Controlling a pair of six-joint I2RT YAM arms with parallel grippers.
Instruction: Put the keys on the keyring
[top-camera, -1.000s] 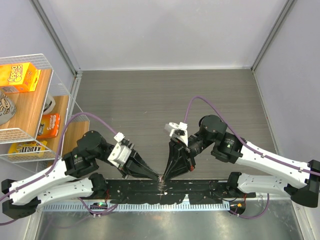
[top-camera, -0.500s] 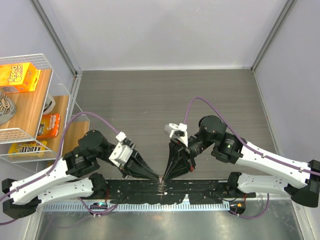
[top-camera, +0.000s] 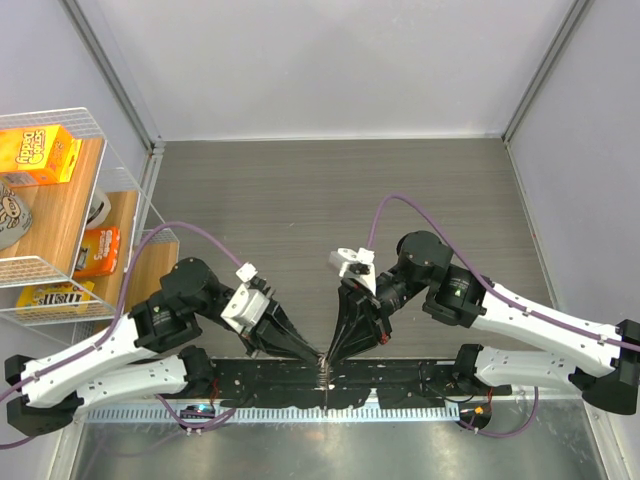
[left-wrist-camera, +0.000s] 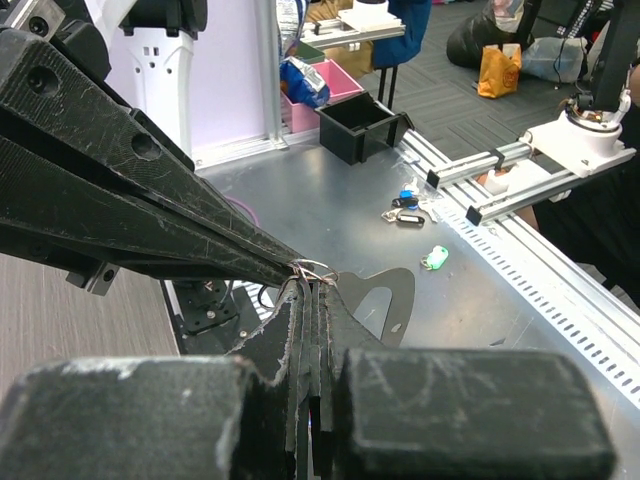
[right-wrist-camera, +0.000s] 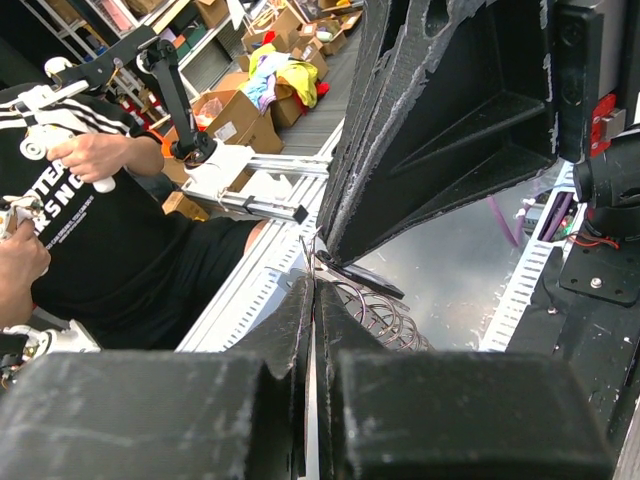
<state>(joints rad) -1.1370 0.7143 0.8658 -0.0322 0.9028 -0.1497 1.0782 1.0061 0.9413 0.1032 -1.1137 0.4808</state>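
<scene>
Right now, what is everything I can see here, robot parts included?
keyring: one, silver wire coil, at the meeting gripper tips
keys: small cluster, silver with black and blue heads, number unclear, on the metal sheet
green tag: one, same sheet
black bin: one, sheet's far end
table: one, dark wood-grain
wire shelf: one, white, left of table
snack packs: at least three, orange and yellow, on shelf
person: one, black shirt, beside the rig
left gripper: one, black, shut, seemingly on the keyring
right gripper: one, black, shut, likewise
</scene>
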